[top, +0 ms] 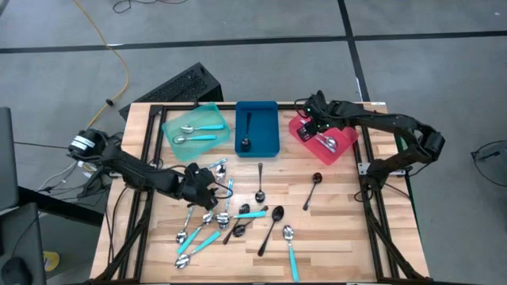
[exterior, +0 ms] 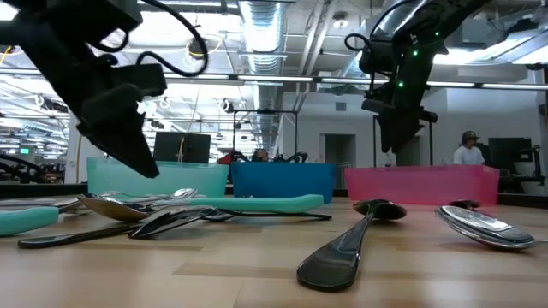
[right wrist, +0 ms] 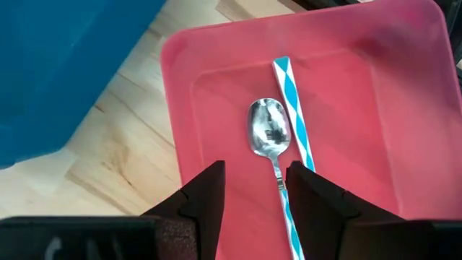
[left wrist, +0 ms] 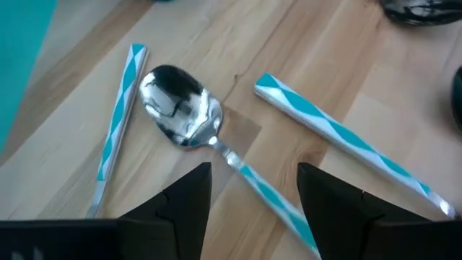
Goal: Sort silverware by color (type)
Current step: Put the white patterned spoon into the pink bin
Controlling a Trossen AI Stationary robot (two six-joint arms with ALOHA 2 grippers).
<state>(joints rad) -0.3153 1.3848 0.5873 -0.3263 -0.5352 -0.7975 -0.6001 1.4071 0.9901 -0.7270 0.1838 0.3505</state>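
Observation:
My left gripper [left wrist: 254, 195] is open and low over the spoon pile [top: 218, 218] on the table's near-left part. Its fingers stand on either side of the striped teal handle [left wrist: 263, 191] of a silver-bowled spoon [left wrist: 180, 108] lying flat on the wood, and touch nothing. My right gripper [right wrist: 256, 195] is open above the red tray [right wrist: 375, 130]. A silver-bowled spoon [right wrist: 267, 130] with a striped teal handle lies on that tray's floor, beside a second striped handle [right wrist: 296, 108]. In the high view the left gripper [top: 204, 184] is over the pile and the right gripper [top: 314, 123] over the red tray [top: 301, 131].
The teal tray [top: 178, 120] holds two teal-handled spoons. The blue tray [top: 269, 134] holds one black spoon [top: 246, 133]. Loose spoons lie mid-table: black ones [top: 270, 229] [top: 314, 188], a dark one [top: 260, 184], a teal-handled one [top: 291, 252]. A black box sits beyond the far edge.

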